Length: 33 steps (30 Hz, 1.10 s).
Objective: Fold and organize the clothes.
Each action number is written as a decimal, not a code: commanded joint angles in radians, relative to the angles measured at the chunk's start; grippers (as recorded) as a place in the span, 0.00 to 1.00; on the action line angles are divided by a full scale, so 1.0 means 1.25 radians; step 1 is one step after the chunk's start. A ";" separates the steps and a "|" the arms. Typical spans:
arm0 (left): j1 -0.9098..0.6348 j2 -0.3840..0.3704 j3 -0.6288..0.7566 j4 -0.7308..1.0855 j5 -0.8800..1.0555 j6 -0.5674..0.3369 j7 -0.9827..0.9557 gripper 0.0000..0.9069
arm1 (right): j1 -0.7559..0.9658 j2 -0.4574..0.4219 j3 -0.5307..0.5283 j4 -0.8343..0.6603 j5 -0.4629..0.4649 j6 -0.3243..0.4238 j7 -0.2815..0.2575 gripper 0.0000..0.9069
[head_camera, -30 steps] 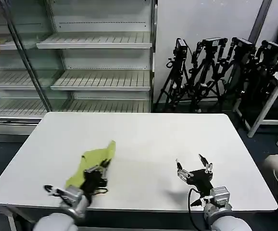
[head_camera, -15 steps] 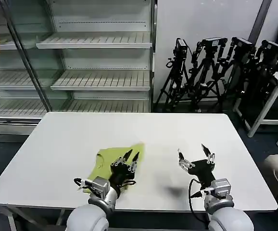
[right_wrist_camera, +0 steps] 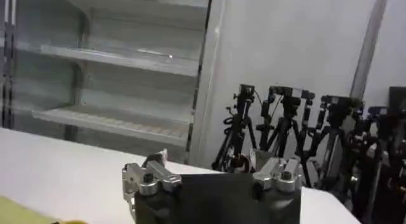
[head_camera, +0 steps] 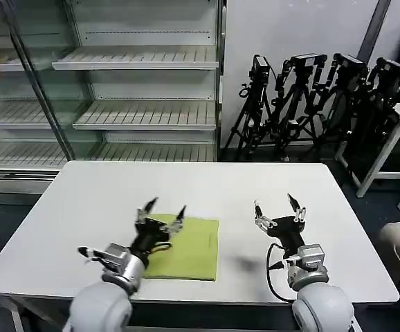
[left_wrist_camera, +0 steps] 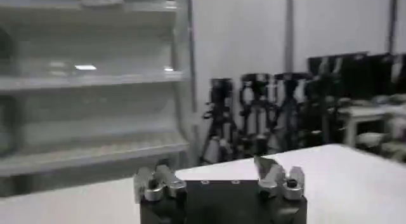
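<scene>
The T-shirt (head_camera: 186, 247) lies folded into a flat, neat rectangle of soft lime yellow-green fabric on the smooth white table (head_camera: 207, 187), at about 7 o'clock from the tabletop's middle, near its front edge. The left gripper (head_camera: 162, 211) is raised over the shirt's far left corner, its black-tipped fingers (left_wrist_camera: 157, 181) spread wide and holding nothing. The right gripper (head_camera: 277, 206) hovers over bare table at about 5 o'clock, beside the shirt's right edge but apart from it, its fingers (right_wrist_camera: 146, 175) likewise spread wide and empty.
</scene>
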<state>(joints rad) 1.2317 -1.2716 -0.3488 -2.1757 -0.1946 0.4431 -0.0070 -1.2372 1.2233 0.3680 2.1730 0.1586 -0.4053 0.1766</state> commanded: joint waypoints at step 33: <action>0.033 0.087 -0.281 0.183 0.028 -0.216 0.155 1.00 | 0.083 0.037 0.010 -0.132 -0.039 0.094 -0.074 1.00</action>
<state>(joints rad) 1.2688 -1.1648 -0.6875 -1.9542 -0.1623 0.1859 0.1760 -1.1293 1.2679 0.3820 1.9981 0.1104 -0.3038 0.0948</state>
